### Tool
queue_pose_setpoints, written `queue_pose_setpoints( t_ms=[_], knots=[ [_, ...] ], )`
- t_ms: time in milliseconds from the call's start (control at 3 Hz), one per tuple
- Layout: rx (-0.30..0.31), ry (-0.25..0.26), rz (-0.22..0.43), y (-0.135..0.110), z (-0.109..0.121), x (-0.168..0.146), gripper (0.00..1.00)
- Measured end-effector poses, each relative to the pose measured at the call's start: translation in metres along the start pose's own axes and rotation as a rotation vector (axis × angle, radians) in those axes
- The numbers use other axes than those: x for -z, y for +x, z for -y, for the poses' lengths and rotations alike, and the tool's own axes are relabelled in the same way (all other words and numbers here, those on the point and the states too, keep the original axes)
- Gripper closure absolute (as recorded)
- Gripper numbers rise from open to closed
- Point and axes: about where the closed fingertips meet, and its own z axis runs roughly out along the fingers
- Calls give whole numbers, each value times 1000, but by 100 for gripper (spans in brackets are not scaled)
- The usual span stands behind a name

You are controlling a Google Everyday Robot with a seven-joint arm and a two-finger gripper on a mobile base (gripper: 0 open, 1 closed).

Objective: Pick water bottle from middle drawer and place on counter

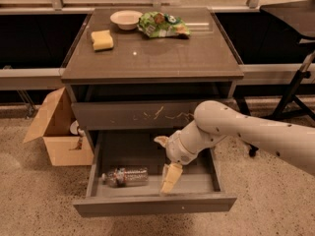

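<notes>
The gripper (161, 164) hangs wide open in the pulled-out middle drawer (155, 204), with the water bottle (125, 176) just to its left.

From where I stand, the white arm (246, 132) reaches in from the right side of the bench. Its two pale fingers (170, 177) are spread far apart, one pointing down to the drawer floor and the other out to the left, and they have hold of nothing. The water bottle lies on its side in the drawer's front-left part, clear of the fingers. Above it, the scratched drawer front (152, 114) is closed. On the counter (152, 58), a white bowl (126, 18) and a green snack bag (162, 24) sit along the back edge, and a yellow sponge (102, 40) lies near the back-left corner. A cardboard box (56, 127) stands on the floor by the left side.
</notes>
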Motion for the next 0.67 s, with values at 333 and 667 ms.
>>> queue_pose_setpoints(
  t_ms=[333, 667],
  knots=[
    [8, -9, -7, 2, 13, -21, 0],
    [18, -4, -16, 10, 49, -77, 0]
  ],
)
